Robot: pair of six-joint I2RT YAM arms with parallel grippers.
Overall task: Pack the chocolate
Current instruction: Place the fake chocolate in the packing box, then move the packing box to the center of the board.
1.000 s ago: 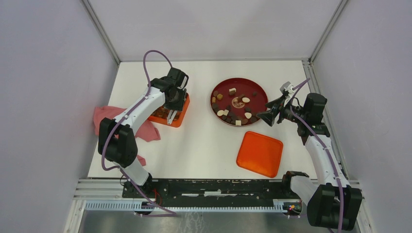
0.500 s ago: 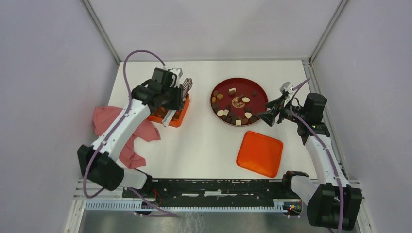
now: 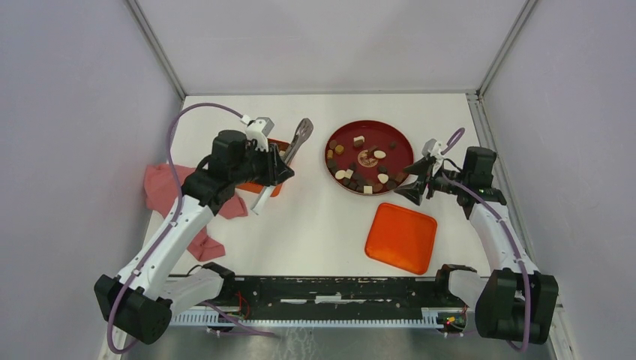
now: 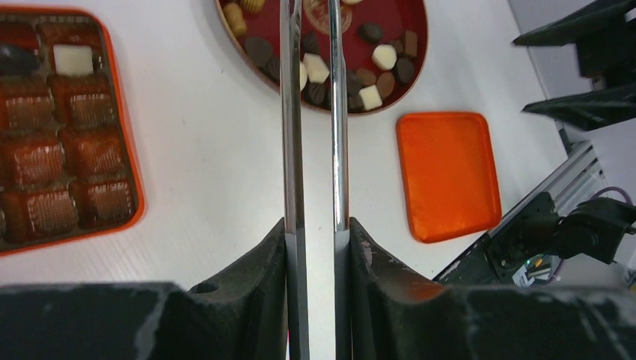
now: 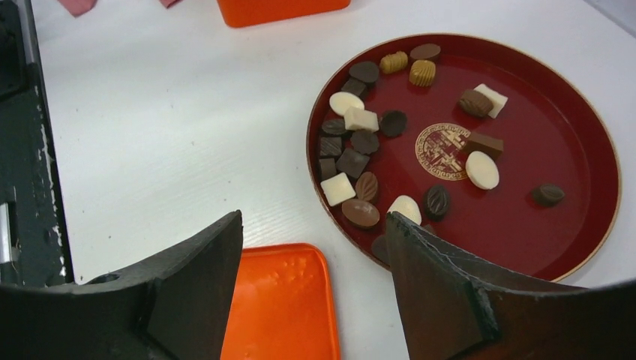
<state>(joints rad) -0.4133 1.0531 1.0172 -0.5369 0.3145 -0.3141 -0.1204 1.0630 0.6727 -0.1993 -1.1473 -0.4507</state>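
The chocolate (image 3: 361, 176) lies as several dark, brown and white pieces on the round dark-red plate (image 3: 397, 142); the pieces (image 5: 360, 161) crowd its near-left part. My left gripper (image 3: 281, 169) is shut on metal tongs (image 3: 301, 138), whose two arms (image 4: 291, 112) point at the plate with a narrow gap and nothing visible between them. The orange compartmented box (image 4: 129, 150) sits left of the tongs, holding a white piece (image 4: 73, 58) and a dark one (image 4: 15, 58). My right gripper (image 3: 417, 184) stands open at the plate's near-right rim, empty.
An orange lid (image 3: 401, 236) lies flat on the table, nearer than the plate. A pink cloth (image 3: 161, 187) is bunched at the left edge under the left arm. Grey walls enclose the white table on three sides.
The left arm has swung off the box toward the plate, the tongs now pointing right and their arms drawn closer. The right gripper has shifted slightly nearer.
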